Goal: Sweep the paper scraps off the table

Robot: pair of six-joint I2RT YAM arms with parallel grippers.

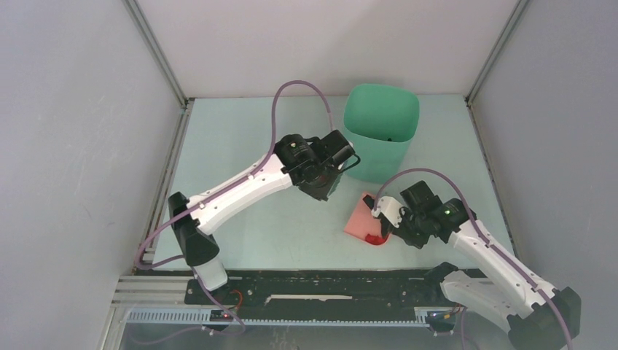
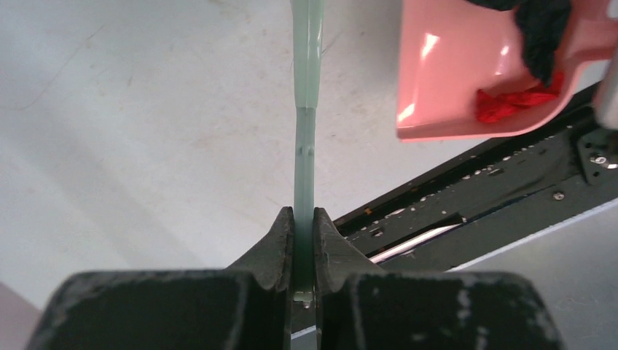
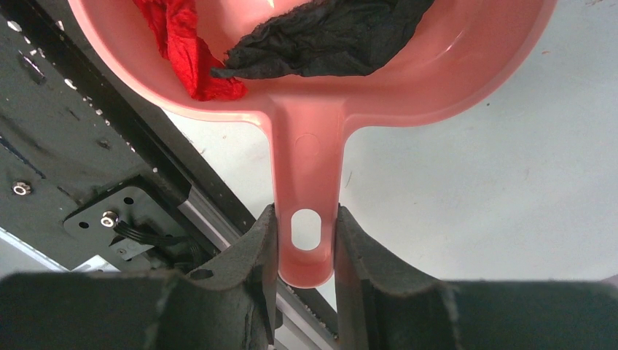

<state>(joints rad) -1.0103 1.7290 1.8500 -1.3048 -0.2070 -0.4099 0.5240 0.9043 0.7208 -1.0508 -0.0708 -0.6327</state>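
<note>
The paper scraps (image 3: 182, 51), one red and one black, lie inside the pink dustpan (image 3: 466, 87) at the top of the right wrist view. The right gripper (image 3: 306, 226) is clenched on its handle. The left gripper (image 2: 304, 219) is clenched on the thin green brush handle (image 2: 306, 131).

In the overhead view no other scrap shows on the table (image 1: 240, 146), though the arms hide part of it. Collection appears done; emptying remains.

The green bin (image 1: 380, 138), upper centre, stands just beyond the dustpan. The left gripper hangs beside the bin and may crowd the tip-out.
</note>
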